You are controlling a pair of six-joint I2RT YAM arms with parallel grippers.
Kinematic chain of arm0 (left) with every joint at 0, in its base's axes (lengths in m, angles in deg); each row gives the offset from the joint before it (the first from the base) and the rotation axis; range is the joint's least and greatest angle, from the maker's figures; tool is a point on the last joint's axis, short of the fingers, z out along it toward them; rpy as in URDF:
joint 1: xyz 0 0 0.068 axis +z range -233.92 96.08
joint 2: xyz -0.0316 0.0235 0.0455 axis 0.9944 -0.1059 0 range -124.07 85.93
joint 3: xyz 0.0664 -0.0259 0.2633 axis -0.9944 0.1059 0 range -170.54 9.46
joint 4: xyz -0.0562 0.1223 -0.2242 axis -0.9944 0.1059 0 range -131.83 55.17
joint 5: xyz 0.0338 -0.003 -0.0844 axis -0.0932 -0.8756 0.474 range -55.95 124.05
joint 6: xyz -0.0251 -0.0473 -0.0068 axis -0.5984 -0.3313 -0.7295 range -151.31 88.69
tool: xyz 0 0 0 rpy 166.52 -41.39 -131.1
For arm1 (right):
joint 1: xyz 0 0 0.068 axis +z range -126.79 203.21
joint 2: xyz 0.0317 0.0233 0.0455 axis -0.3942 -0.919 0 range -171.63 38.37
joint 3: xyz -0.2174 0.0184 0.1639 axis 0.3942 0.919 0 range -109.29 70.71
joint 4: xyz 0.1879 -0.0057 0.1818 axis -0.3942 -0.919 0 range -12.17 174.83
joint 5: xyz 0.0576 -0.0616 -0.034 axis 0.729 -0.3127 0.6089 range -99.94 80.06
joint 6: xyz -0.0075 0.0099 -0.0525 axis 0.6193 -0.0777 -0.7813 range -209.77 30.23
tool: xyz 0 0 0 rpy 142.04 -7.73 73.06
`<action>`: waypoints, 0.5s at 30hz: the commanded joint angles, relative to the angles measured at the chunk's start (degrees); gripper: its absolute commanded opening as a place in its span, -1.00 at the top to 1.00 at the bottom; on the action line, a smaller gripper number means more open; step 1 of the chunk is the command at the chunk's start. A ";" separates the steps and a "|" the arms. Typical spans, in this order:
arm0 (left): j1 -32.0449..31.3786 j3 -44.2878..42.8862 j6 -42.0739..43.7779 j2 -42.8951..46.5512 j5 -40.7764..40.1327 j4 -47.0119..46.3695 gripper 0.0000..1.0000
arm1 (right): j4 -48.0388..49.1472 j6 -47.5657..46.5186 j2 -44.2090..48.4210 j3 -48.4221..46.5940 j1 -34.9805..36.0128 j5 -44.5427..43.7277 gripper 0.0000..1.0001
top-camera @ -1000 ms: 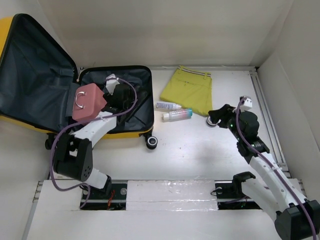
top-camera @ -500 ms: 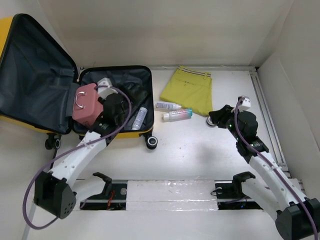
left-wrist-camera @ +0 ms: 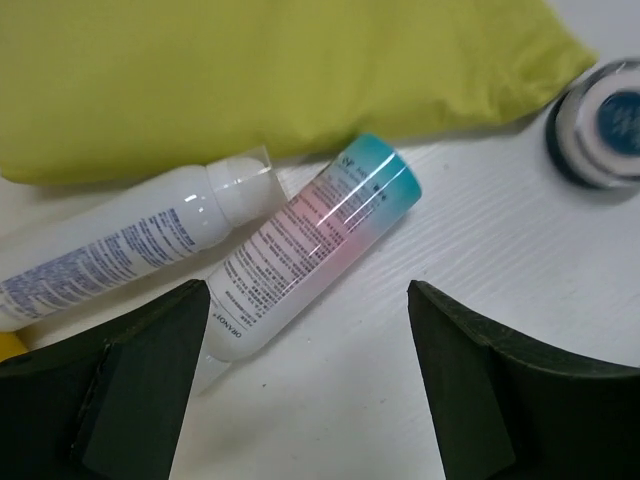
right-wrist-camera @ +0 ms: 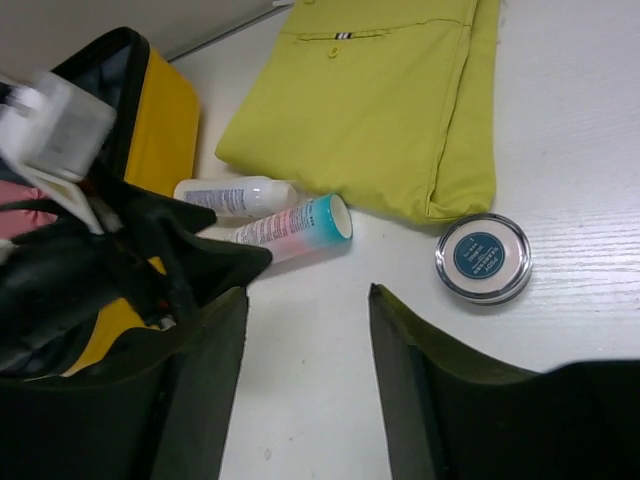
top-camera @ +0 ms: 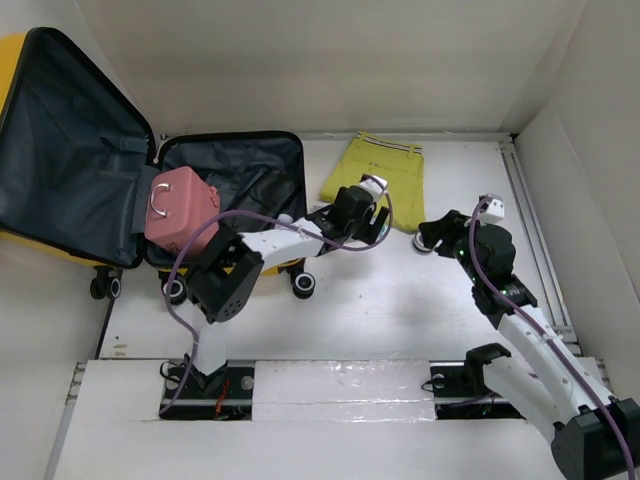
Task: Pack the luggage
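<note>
Left wrist view: your left gripper [left-wrist-camera: 310, 400] hangs spread wide over the pink-and-teal tube [left-wrist-camera: 310, 250], with nothing in it yet.
You have the jaws straddling the tube, which lies slanted with its teal base toward one o'clock. The white bottle [left-wrist-camera: 130, 245] is just beside it at nine o'clock, and the folded yellow garment [left-wrist-camera: 270, 70] runs along twelve. That wide stance likely lets you drop around the tube without catching the bottle. The fingertips are not touching the table [left-wrist-camera: 480, 250]. From the top, the luggage [top-camera: 70, 140] lies open at ten o'clock of the table, lid propped back, with the pink case [top-camera: 180, 205] in its base by the hinge. The toiletries sit close beside the luggage. Your right gripper [right-wrist-camera: 305, 350] also gapes empty, with the round tin [right-wrist-camera: 483, 257] near at its two o'clock, probably its target.
</note>
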 commanded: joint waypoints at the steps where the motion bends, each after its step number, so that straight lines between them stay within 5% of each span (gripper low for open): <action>1: 0.94 -4.34 5.82 -1.78 2.80 0.38 -0.52 | 2.83 -0.18 0.65 -0.15 -0.19 -0.70 -0.20; 10: 2.79 -7.42 7.41 -8.39 8.16 2.31 -0.49 | 2.83 -0.18 0.65 -0.15 -0.19 -0.17 -0.20; 15: 2.27 -2.09 7.41 -8.66 9.93 1.78 -0.38 | 2.83 -0.18 0.65 -0.15 -0.19 -0.17 -0.20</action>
